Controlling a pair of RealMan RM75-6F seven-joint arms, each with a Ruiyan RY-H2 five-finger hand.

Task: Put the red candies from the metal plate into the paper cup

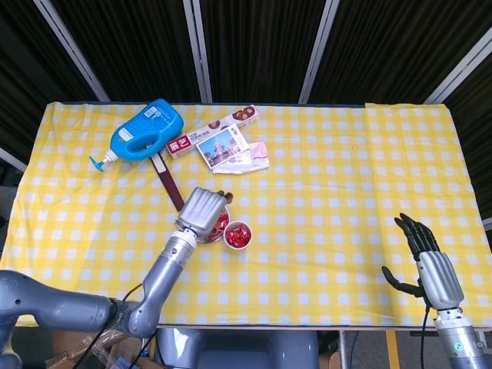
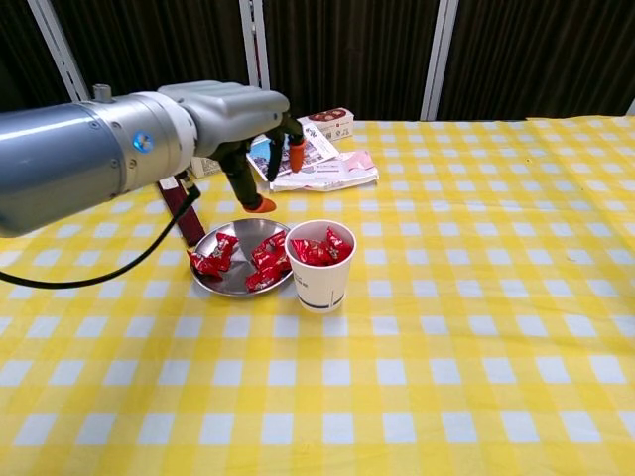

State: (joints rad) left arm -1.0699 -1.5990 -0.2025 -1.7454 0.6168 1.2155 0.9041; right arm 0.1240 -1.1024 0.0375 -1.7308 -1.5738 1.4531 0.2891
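Several red candies (image 2: 316, 250) in paper cup (image 2: 320, 279); left hand (image 2: 260, 149) empty above metal plate (image 2: 230, 281)

A blue bottle (image 1: 144, 133) lies beside a box (image 1: 212, 132) and postcards (image 1: 229, 151).

1. My left hand (image 2: 253, 134) hangs above the metal plate (image 2: 219, 279), left of centre in the chest view.
2. The paper cup (image 2: 321, 268) stands touching the plate's right rim.
3. Candies (image 2: 266, 260) lie on the plate and in the cup.
4. My right hand (image 1: 427, 257) sits lower right in the head view.
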